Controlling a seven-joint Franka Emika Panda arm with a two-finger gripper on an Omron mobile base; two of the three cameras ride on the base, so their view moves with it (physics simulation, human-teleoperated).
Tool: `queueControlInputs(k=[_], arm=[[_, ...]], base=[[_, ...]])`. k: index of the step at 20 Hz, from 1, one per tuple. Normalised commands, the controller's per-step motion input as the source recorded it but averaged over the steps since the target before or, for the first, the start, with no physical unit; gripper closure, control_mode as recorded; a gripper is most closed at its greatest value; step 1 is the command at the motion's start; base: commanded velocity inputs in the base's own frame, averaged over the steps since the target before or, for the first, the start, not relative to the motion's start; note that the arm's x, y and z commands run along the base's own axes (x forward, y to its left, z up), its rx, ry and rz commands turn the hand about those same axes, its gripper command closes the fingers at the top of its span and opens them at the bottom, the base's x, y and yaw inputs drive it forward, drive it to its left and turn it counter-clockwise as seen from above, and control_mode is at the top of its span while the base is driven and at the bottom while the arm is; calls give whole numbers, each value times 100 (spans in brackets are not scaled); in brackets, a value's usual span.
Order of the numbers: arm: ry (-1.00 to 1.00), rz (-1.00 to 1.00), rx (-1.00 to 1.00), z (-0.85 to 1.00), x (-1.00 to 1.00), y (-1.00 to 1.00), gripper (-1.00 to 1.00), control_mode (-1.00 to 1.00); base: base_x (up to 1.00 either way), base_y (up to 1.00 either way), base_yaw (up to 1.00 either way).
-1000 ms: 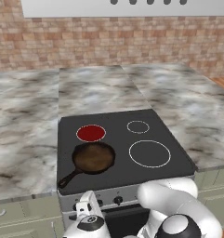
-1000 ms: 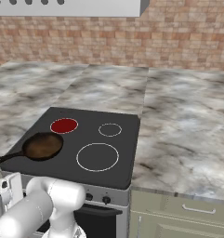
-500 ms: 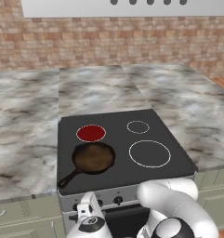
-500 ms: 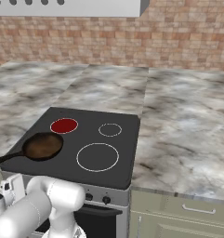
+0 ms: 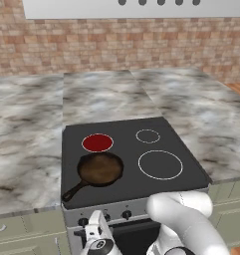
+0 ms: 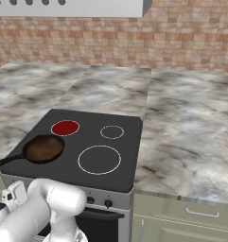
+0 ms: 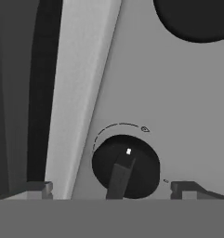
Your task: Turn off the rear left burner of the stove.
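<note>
**Q:** Since the rear left burner is glowing red at the back left of the stove, behind the skillet, how should it go at the knob?

**A:** I'd centre first. The gripper is spread wide, fingertips either side of the knob, touching nothing. Close squarely on the ridge, then twist. Can't tell which burner this knob runs, and the fingers are cut off low.

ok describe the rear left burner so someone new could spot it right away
Find the stove, a black glass cooktop set into the marble counter. The rear left burner sits just behind the skillet. It alone glows solid red; the others are plain white rings.
</note>
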Motion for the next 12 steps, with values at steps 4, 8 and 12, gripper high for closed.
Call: queueControlInputs(k=[4,8,12], arm=[[-17,10,0,-26,17,2,-100,-100],[-19,7,0,-9,24,7,-100,-100],[-15,2,0,0,20,15,-100,-100]], base=[[0,0,0],[0,0,0],[0,0,0]])
